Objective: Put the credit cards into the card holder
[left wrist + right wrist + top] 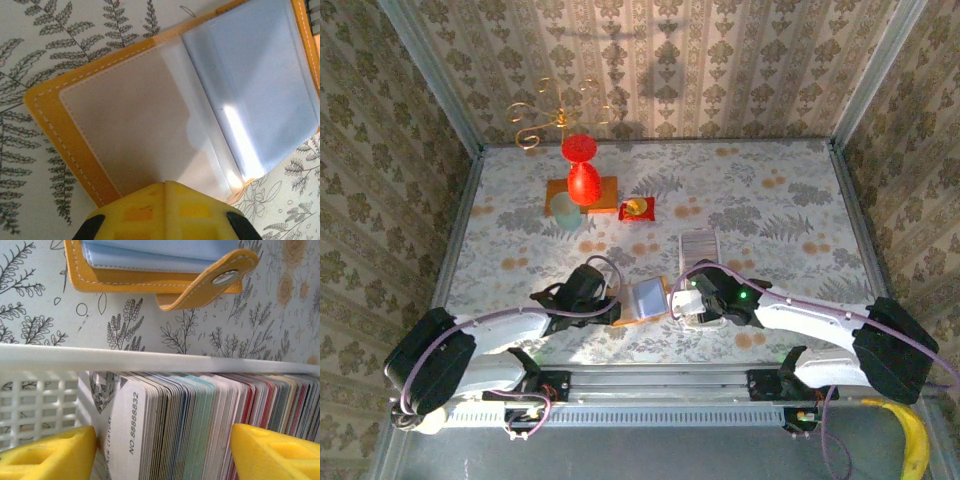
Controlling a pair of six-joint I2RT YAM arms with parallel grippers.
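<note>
The orange card holder (648, 298) lies open on the table between my two grippers, its clear sleeves up. In the left wrist view my left gripper (166, 199) is shut, its yellow tips meeting over the near edge of the holder's (135, 120) left page, nothing visible between them. My right gripper (162, 455) is open, one finger (47, 455) on each side of a packed row of credit cards (200, 420) standing on edge in a white basket (150, 360). Beyond the basket lies the holder (150, 265) with its snap strap (225, 277).
The white basket (699, 246) sits under my right gripper (688, 300). Farther back stand a red goblet (582, 170) on an orange pad, a gold wire ornament (555, 115), a pale dish (566, 210) and a small red tray (638, 208). Walls enclose the table.
</note>
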